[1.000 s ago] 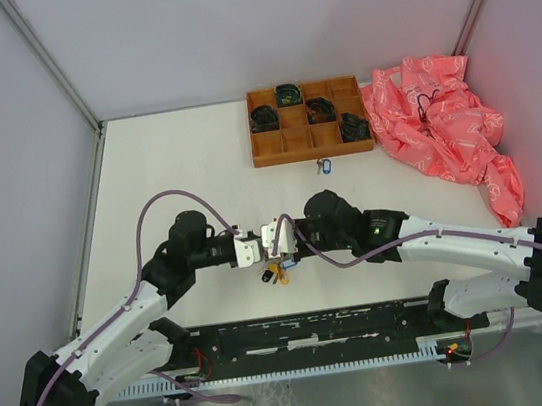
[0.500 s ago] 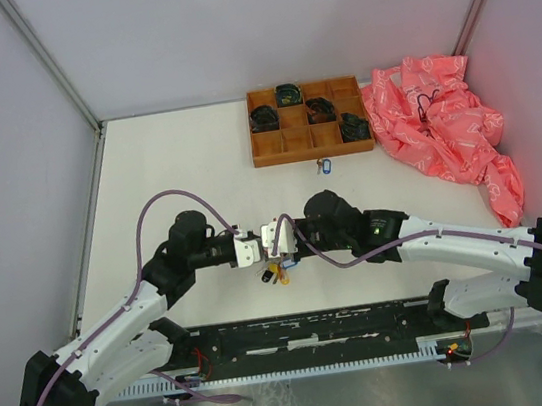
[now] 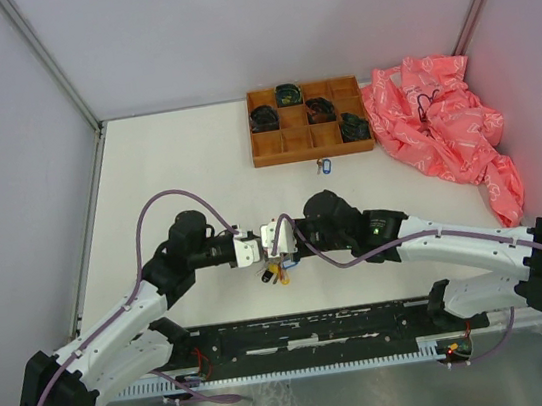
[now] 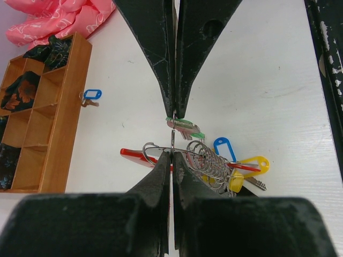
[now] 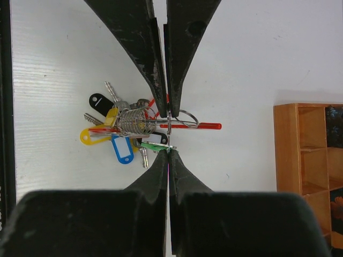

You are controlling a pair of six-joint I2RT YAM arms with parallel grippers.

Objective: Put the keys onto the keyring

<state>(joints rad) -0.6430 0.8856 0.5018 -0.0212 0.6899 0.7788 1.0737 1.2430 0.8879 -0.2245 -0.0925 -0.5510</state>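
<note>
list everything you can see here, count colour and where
wooden tray: one, brown, far side of the table
dark coiled items: four, black with green glints, one per tray compartment
crumpled sheet: one, pink, right of the tray
loose key: one, blue tag, just in front of the tray
keyring: one, silvery wire with a red strap, between the grippers
tagged keys: several, with blue, yellow and black tags, bunched at the keyring
green-tagged key: one, at the right gripper's tips
black strip: one, near edge by the arm bases
table: one, white
left gripper: shut on the keyring
right gripper: shut on the green-tagged key
</note>
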